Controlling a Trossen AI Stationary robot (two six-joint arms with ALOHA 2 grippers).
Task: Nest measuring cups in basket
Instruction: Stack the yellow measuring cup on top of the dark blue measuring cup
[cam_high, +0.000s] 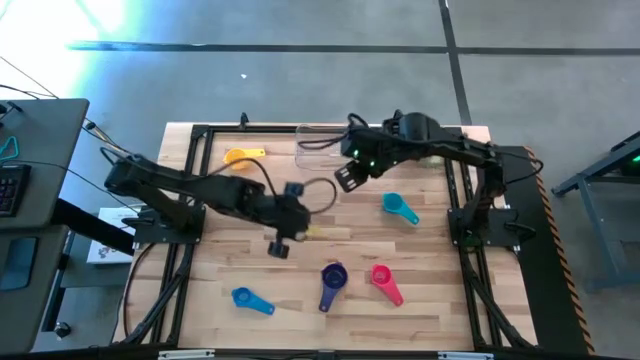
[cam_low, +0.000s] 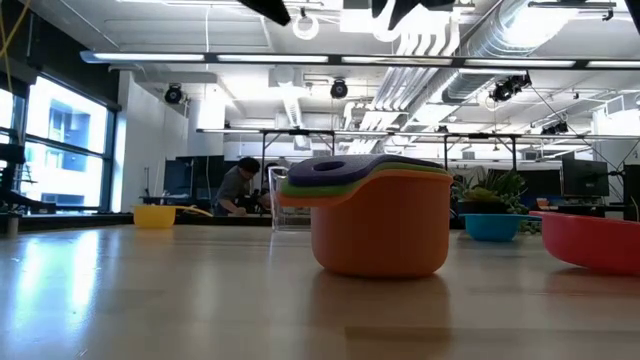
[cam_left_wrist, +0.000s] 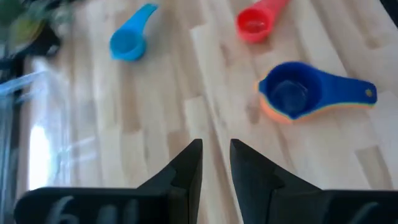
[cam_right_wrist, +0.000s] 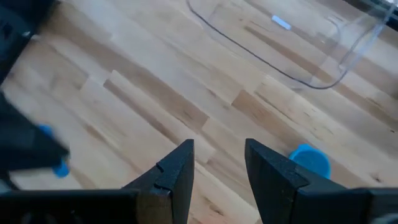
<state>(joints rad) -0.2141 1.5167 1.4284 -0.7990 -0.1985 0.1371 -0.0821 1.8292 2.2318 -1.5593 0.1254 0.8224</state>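
Note:
A nested stack of measuring cups (cam_low: 380, 225), orange at the bottom, green between and purple on top, rests on its base on the table near the front (cam_high: 332, 278). A pink-red cup (cam_high: 385, 282), a blue cup (cam_high: 250, 300), a teal cup (cam_high: 400, 208) and a yellow cup (cam_high: 243, 155) lie singly on the wood. The clear basket (cam_high: 320, 148) stands at the far edge. My left gripper (cam_left_wrist: 216, 168) hangs open above the table's middle (cam_high: 279, 246), holding nothing. My right gripper (cam_right_wrist: 219, 168) is open above the boards just in front of the basket (cam_high: 347, 177).
Black frame rails (cam_high: 190, 200) run along the table's left, right and far sides. Bare wood lies between the basket and the front row of cups. A small green plant (cam_low: 490, 195) stands at the far right. A person (cam_low: 238, 188) sits in the room behind.

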